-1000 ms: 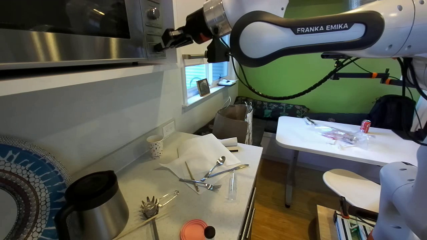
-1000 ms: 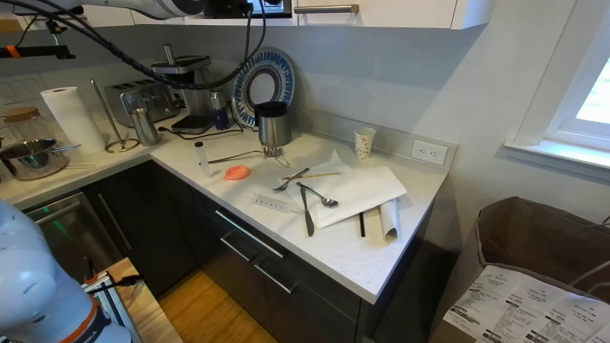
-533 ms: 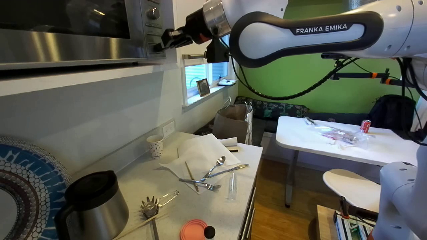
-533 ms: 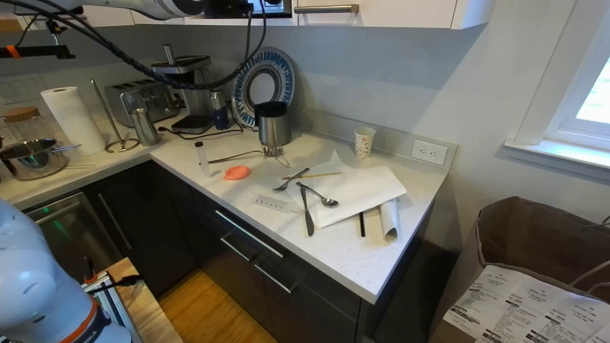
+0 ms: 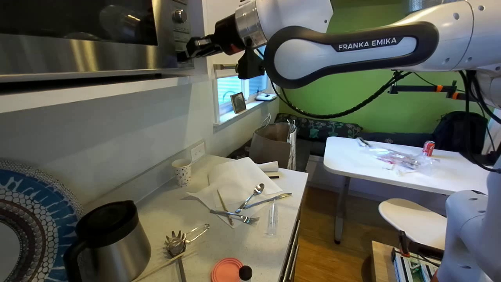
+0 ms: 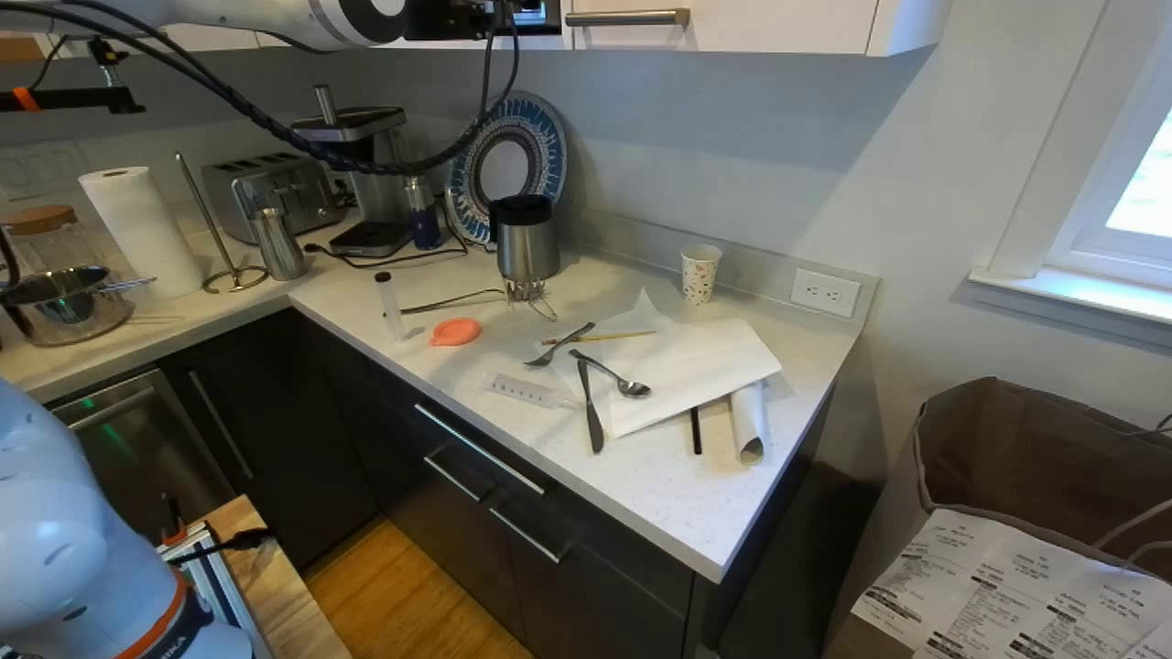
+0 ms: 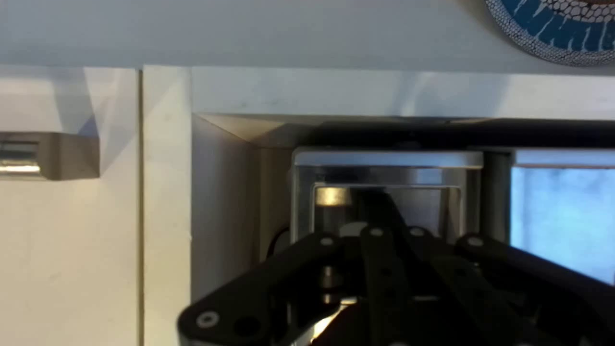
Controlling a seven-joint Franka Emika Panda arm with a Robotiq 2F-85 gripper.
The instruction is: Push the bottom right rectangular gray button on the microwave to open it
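Note:
The steel microwave with a dark glass door is at the upper left in an exterior view. Its door stands slightly ajar, with a dark gap beside the door in the wrist view. The rectangular gray button is at the bottom of the control panel, shown upside down in the wrist view. My gripper is shut and empty, its fingertips against the button area; in the wrist view the gripper covers part of the button. Exact contact is hard to see.
A white shelf edge runs under the microwave. A white cabinet with a metal handle is beside it. Below, the counter holds a steel pitcher, a paper cup and cutlery. A knob is above the button.
The microwave door has swung slightly outward, and its edge now overlaps more of the control panel. The arm has dipped and the gripper has moved a little farther toward the panel.

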